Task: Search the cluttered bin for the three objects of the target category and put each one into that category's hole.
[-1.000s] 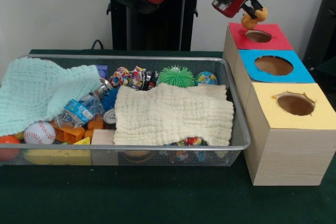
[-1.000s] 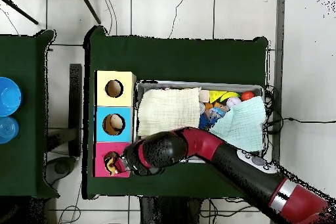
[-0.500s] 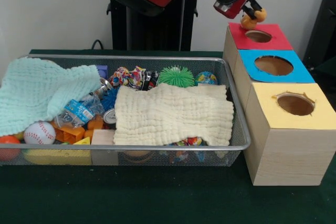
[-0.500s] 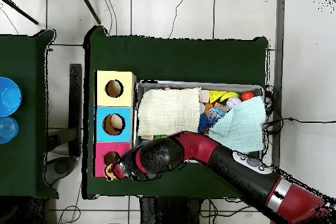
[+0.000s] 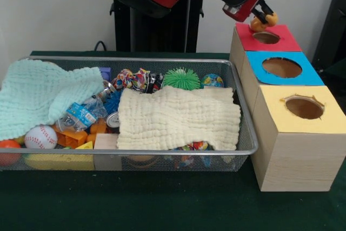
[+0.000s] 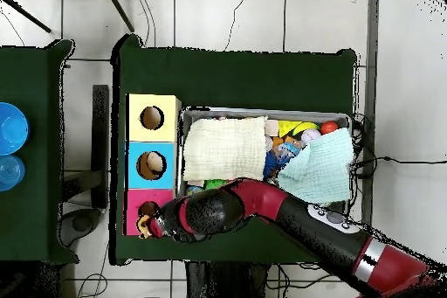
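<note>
I am holding a small orange-and-yellow toy (image 5: 261, 21) pinched between the fingers of my hand (image 5: 263, 18), closed on it above the far edge of the red card face. The round hole in the red-faced pale wooden box (image 5: 266, 37) is lying just below and slightly toward the camera side of the toy, so I judge a short shift over it is needed. The wide silver wire-mesh bin (image 5: 162, 152) is sitting on the green worktop (image 5: 162, 204) beside the boxes.

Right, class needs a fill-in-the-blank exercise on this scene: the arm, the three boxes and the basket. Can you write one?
1. The gripper holds a small ____ toy.
2. It hangs above the box whose face is ____, by the hole.
3. The box between the other two has a ____ face.
4. In the bin, a cream cloth lies beside a pale ____ one.

Missing words: orange; red; blue; green
</note>
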You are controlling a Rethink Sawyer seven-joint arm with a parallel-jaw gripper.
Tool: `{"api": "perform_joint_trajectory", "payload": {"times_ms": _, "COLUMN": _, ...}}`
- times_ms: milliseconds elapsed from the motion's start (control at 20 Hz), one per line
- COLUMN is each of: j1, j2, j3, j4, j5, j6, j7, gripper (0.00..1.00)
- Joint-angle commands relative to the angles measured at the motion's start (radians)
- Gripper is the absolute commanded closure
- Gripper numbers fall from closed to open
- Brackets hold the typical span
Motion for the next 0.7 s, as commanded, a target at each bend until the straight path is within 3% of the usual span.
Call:
{"api": "perform_joint_trajectory", "payload": {"times_ms": 50, "j1": -0.025, "j2": 0.024, "j3": -0.002, "j4": -0.035, "j5": -0.067, "j6": -0.096, "j7": -0.034, "gripper": 1.0}}
{"api": "perform_joint_trajectory", "payload": {"times_ms": 300, "j1": -0.025, "j2": 0.007, "j3": 0.005, "j4": -0.037, "j5": -0.103, "j6": -0.148, "j7": -0.029, "gripper": 1.0}}
{"api": "perform_joint_trajectory", "payload": {"times_ms": 700, "j1": -0.016, "j2": 0.008, "j3": 0.018, "j4": -0.059, "j5": -0.083, "j6": -0.136, "j7": -0.026, "gripper": 1.0}}
